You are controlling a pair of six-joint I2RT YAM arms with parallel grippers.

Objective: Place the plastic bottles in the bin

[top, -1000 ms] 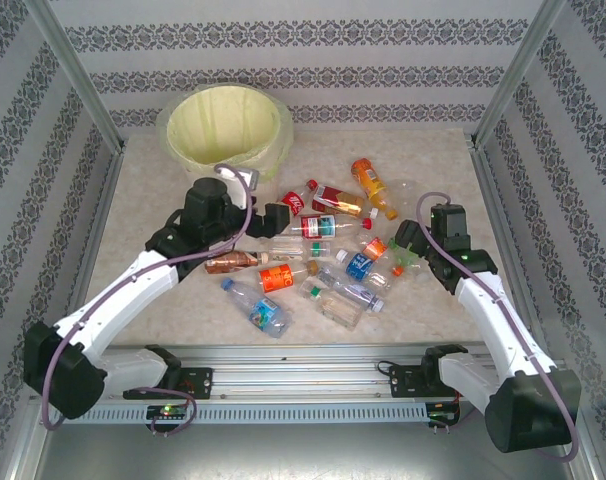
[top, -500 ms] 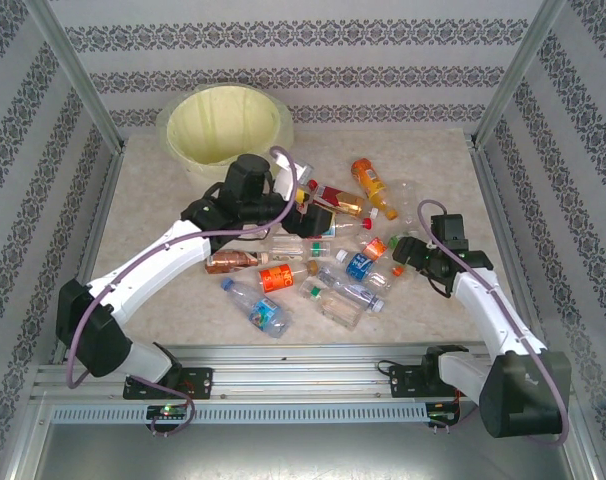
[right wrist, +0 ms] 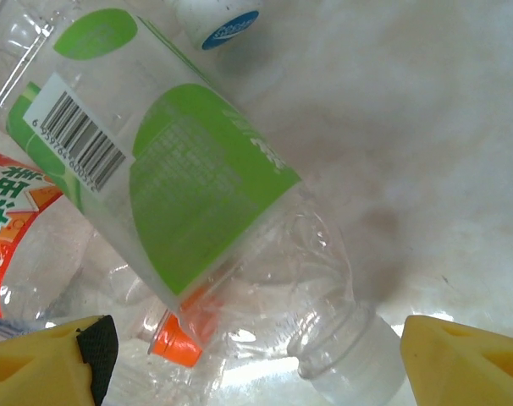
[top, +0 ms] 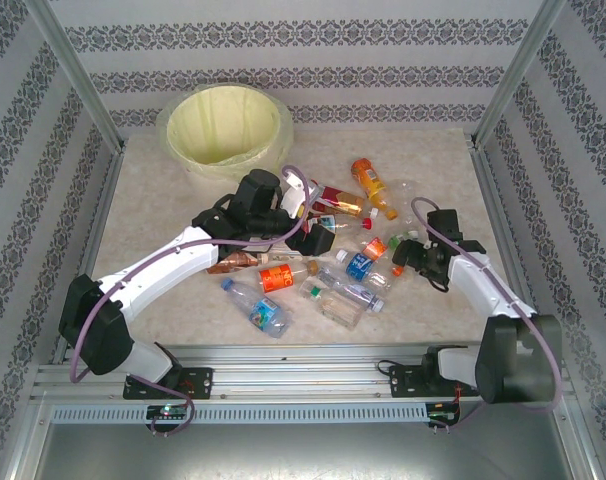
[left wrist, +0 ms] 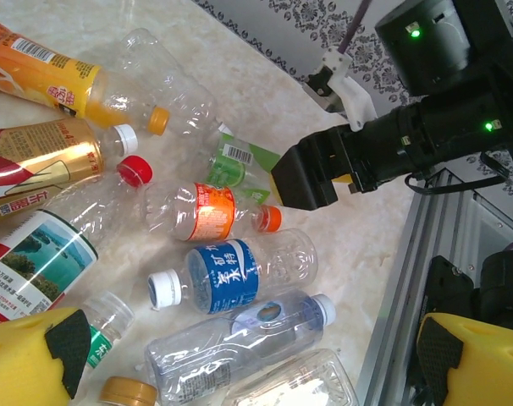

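The plastic bottles lie scattered in a loose pile in the middle of the bench, well apart from the bin in the far left corner. The left jaws hang over the pile's far side, spread wide and holding nothing. The right jaws sit low at the pile's right edge, also wide apart. A green-labelled bottle lies between their yellow fingers, not gripped.

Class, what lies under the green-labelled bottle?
An orange cap and part of an orange-labelled bottle show beneath the green-labelled bottle; a clear shoulder and neck show between them.
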